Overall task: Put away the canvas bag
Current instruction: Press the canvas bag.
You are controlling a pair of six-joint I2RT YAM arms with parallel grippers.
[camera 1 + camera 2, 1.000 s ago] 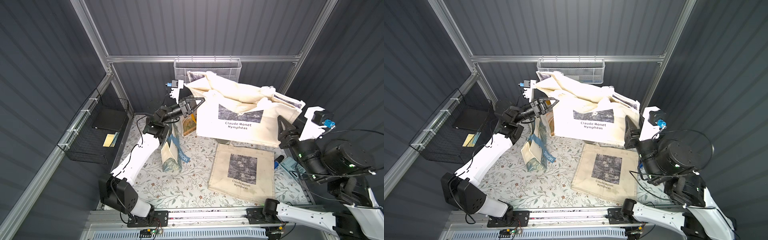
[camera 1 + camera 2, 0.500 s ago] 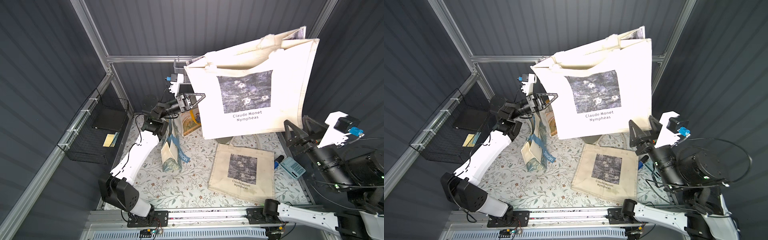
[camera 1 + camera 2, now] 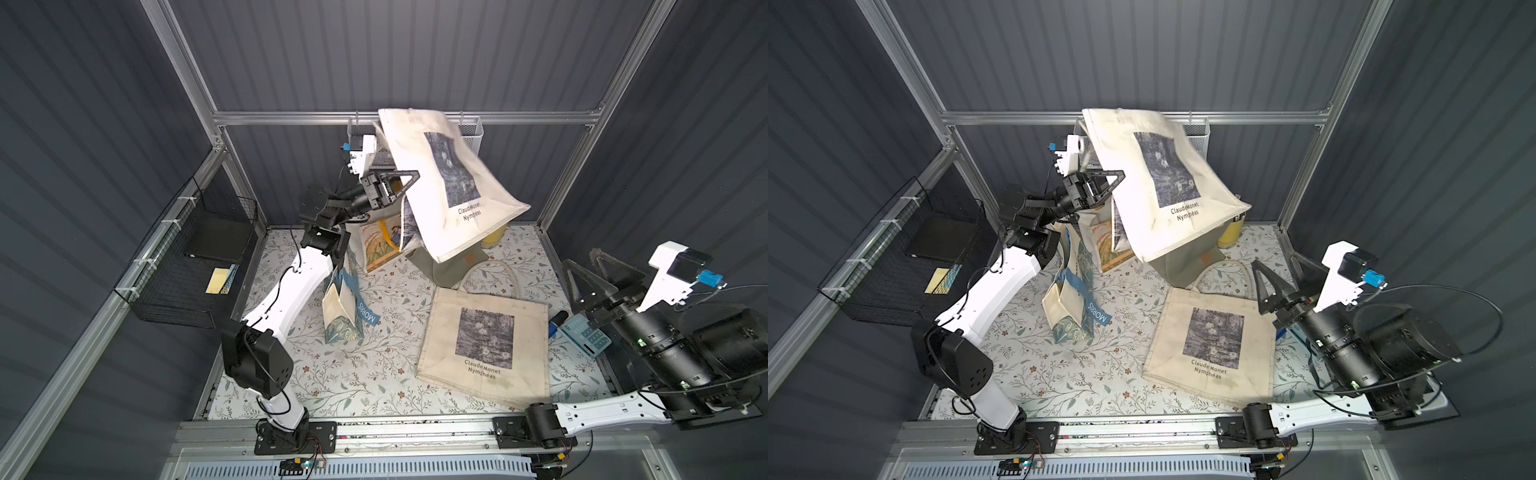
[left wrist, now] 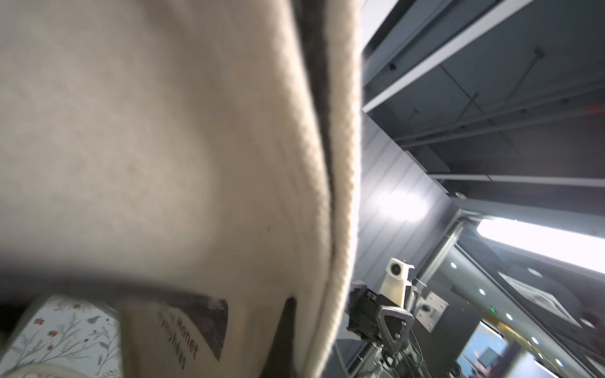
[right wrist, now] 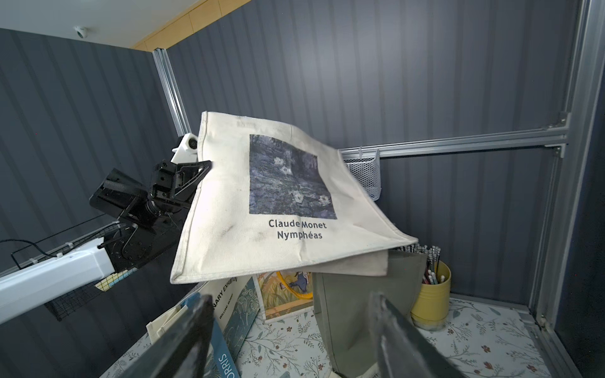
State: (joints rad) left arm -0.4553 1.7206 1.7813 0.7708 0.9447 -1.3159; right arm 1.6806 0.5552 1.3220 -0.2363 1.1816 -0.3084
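STEP: likely stowing the canvas bag (image 3: 453, 183), aloft at 12 o'clock, in front of mesh basket (image 3: 471, 133) | left gripper (image 3: 411, 180): pinching bag's side edge | right gripper (image 3: 582, 259): spread, empty, 3 o'clock | TIP: grip firm, catch sagging corner, level cloth first

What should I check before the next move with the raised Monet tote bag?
1. Grip: left gripper shut on the raised Monet tote at its edge: ok.
2. Release: right gripper open, apart from the tote: ok.
3. Hang: not ok; the tote tilts, low corner over the olive bag.
4. Handles free: cannot tell; hidden.
5. Low corner clear of the pencils in the yellow cup: cannot tell; they look close.
6. Surroundings: second Monet tote lies flat on the table, apart from both grippers: ok.
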